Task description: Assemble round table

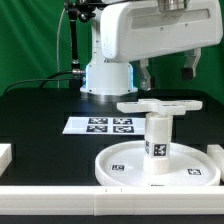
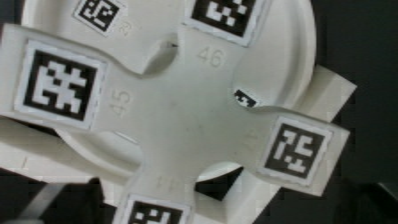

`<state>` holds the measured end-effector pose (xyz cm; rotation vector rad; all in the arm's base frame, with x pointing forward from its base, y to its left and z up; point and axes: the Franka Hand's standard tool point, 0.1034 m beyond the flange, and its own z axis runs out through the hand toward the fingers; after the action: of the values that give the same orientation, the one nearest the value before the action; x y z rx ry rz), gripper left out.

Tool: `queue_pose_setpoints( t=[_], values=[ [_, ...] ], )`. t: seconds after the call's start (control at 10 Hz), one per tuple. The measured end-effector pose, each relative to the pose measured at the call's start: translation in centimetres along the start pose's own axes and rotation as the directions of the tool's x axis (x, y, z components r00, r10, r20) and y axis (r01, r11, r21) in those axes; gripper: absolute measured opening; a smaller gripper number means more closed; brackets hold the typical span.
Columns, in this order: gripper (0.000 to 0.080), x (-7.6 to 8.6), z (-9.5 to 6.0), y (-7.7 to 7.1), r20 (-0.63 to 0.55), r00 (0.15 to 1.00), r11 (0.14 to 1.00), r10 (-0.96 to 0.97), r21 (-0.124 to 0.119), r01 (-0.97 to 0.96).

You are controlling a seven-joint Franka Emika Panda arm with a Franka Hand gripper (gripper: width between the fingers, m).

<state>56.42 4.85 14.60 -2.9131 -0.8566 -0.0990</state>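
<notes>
Near, at the exterior view's right: round disc (image 1: pixel 108 158) lying flat, leg (image 1: pixel 158 130) upright on it, cross base (image 1: pixel 160 105) capping that (tags facing up). Above, gripper (image 1: pixel 168 74) spread wide, empty.

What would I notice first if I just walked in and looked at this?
First you'd see the upside-down white table at the front. Its round disc lies flat, its thick leg stands upright on the disc, and its cross base sits on top of the leg. The big white robot arm hangs just above it with its claw open and empty. Close up, bold black-and-white square tags cover the cross base's arms.
</notes>
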Motion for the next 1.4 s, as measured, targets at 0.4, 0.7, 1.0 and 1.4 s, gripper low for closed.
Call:
queue_pose_setpoints(
  t=[0.4, 0.7, 1.0, 1.4],
  values=[
    [0.0649, -0.3, 0.9, 0.3, -0.001, 0.954, 0.953, -0.301, -0.033, 0.301],
    [0.0649, -0.9, 2.3, 0.8, 0.01, 0.957, 0.956, -0.291, -0.033, 0.292],
    [0.0649, -1.1, 3.0, 0.9, 0.019, 0.958, 0.957, -0.287, -0.027, 0.288],
    [0.0649, -1.2, 3.7, 0.9, 0.032, 0.956, 0.956, -0.291, -0.019, 0.292]
  ],
)
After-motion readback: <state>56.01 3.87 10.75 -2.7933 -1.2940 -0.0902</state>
